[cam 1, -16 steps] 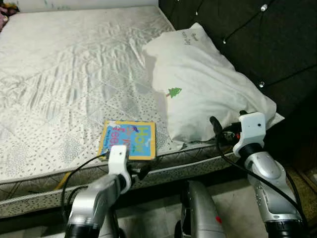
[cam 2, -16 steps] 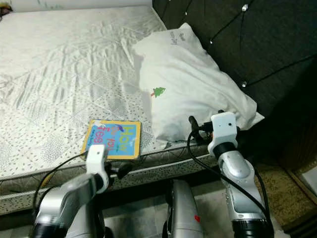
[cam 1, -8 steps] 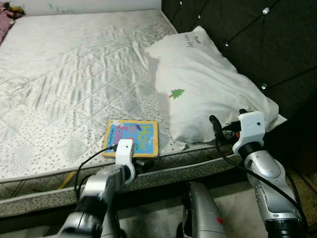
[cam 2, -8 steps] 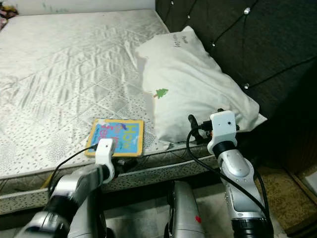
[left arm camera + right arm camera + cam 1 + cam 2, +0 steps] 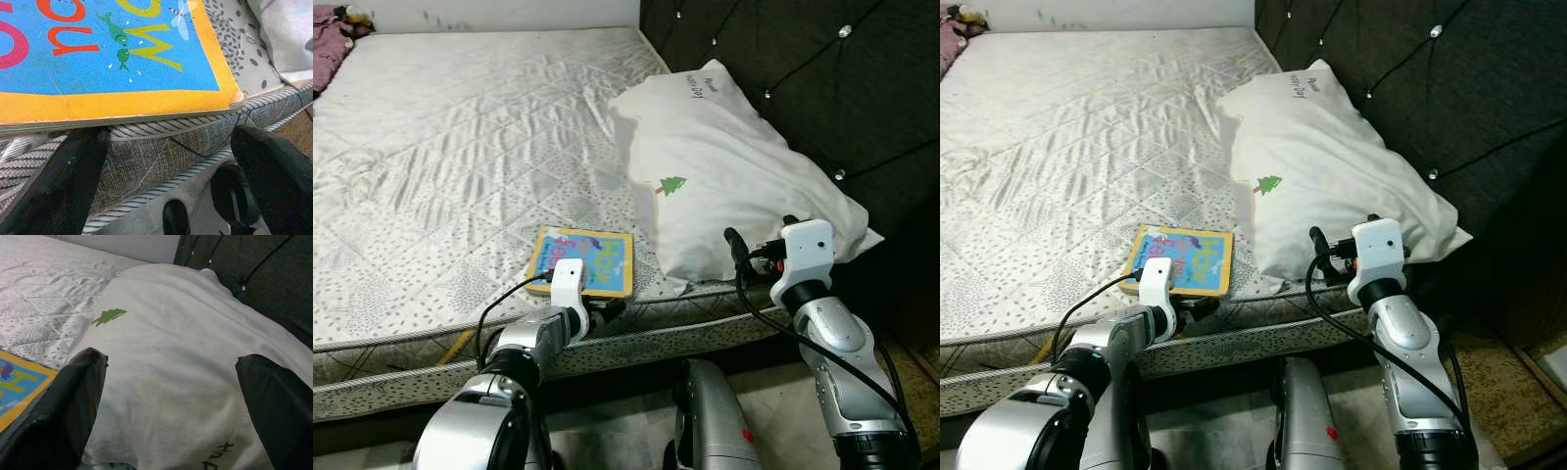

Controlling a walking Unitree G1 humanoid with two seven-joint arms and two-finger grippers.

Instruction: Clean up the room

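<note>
Flat square blue-and-yellow book (image 5: 582, 261), quilted mattress (image 5: 450, 166), soft white pillow (image 5: 729, 181)

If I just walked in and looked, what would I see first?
Probably the bright blue and yellow book, lying flat at the near edge of the pale mattress. The left gripper is right at that edge, fingers open just below the book. Beside the book, a big white pillow with a tiny green tree on it leans against the dark headboard.
</note>
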